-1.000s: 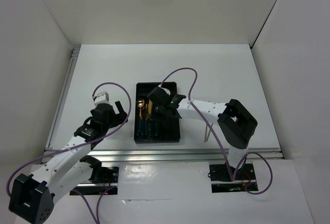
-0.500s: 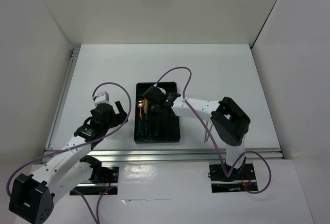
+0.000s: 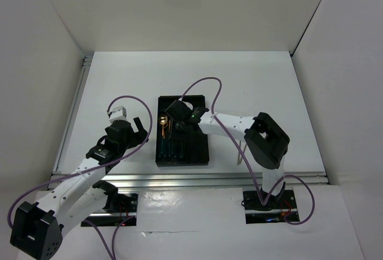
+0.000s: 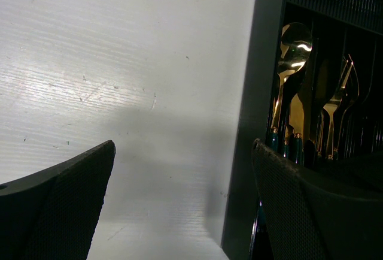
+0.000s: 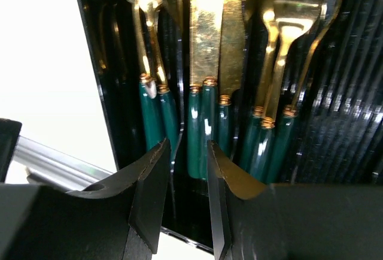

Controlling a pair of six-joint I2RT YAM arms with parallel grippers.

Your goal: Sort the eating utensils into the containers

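The black tray [image 3: 200, 152] lies mid-table. Inside it lie the utensils with gold heads and green handles: spoons [image 5: 146, 86], knives [image 5: 206, 50] and forks [image 5: 281, 32], side by side in lengthwise compartments. My right gripper [image 3: 178, 119] hovers low over the tray's left half. In the right wrist view it [image 5: 187, 146] stands above the handle ends, jaws a narrow gap apart with nothing between them. My left gripper [image 3: 140, 129] is wide open and empty over the table just left of the tray's left wall [image 4: 251, 122]. A spoon [image 4: 293, 44] shows in the left wrist view.
A thin silver piece [image 3: 240, 149] lies on the table right of the tray, beside the right arm. White walls enclose the table on three sides. An aluminium rail [image 3: 179, 179] runs along the near edge.
My right gripper has shifted slightly left over the tray. The left arm has not moved.
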